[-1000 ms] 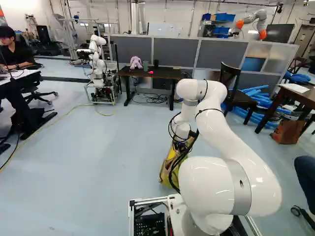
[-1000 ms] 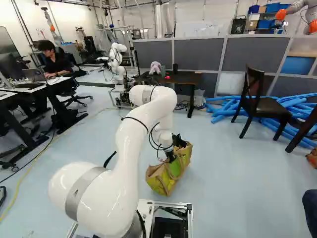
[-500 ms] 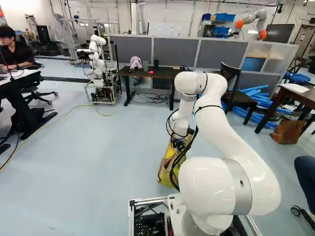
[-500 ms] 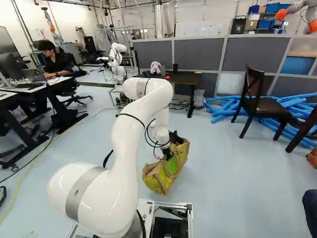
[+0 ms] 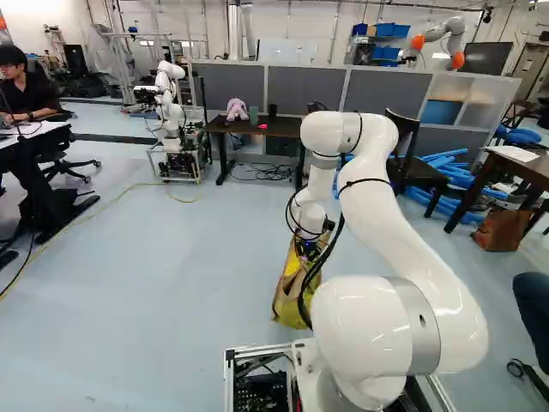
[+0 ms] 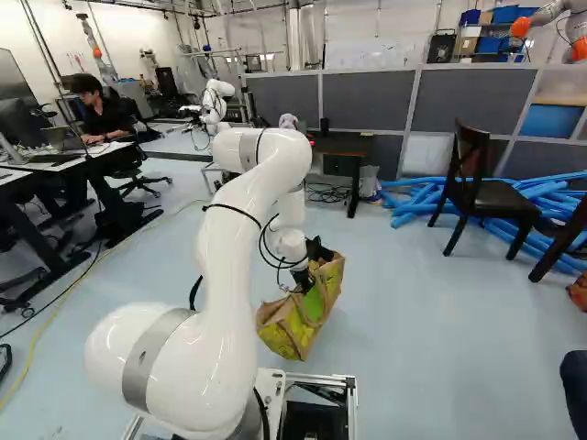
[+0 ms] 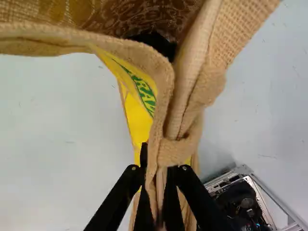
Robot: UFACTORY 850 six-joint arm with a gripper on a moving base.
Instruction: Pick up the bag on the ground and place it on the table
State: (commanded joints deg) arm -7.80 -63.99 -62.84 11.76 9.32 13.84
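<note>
Beyond the base [image 5: 257, 349], left base view: the desk [image 5: 294, 129] carries a soft toy [image 5: 237, 109] near its left edge; the right corner likely suits placement. Right base view: the bag [image 6: 302, 316] tilts; floor [image 6: 422, 339] contact is unclear. Wrist view: the gripper [image 7: 160, 166] clamps both fingers on the bag's gathered rim, presumably to hang the load beneath.

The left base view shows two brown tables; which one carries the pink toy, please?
The table by the grey partition; the other, at the view's right, bears paper.

Held bag [image 6: 290, 328] higher, along with arm [image 6: 229, 266]
</note>
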